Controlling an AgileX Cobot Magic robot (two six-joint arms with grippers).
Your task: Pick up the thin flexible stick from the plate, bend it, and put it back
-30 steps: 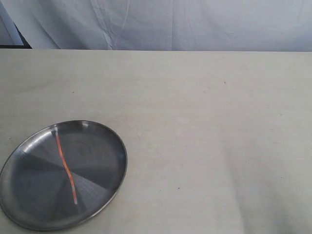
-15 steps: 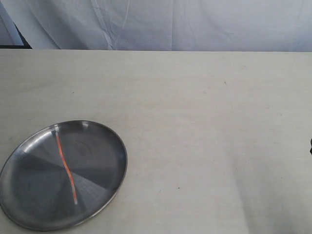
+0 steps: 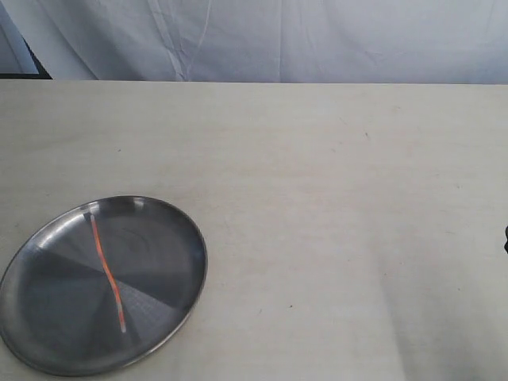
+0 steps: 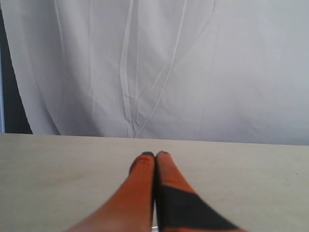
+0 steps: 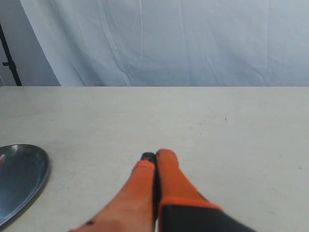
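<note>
The round silver plate [image 3: 167, 230] lies on the table at the front left of the exterior view. Its edge also shows in the right wrist view, the plate [image 5: 29, 169]. The thin red-orange stick [image 3: 105, 270] lies across the plate, slightly kinked, with a pale end near the front. My left gripper [image 4: 155, 154] is shut with its orange fingers pressed together and nothing between them; it hangs over bare table. My right gripper [image 5: 155, 155] is shut and empty too, well to the side of the plate. Only a dark sliver at the exterior view's right edge hints at an arm.
A pale cream table [image 3: 333, 198] fills most of the exterior view. A white wrinkled curtain [image 3: 278, 40] hangs behind its far edge. A dark stand [image 5: 9, 58] shows beside the curtain in the right wrist view.
A small dark sliver has come into the exterior view at its right edge. The plate and the stick have not moved.
</note>
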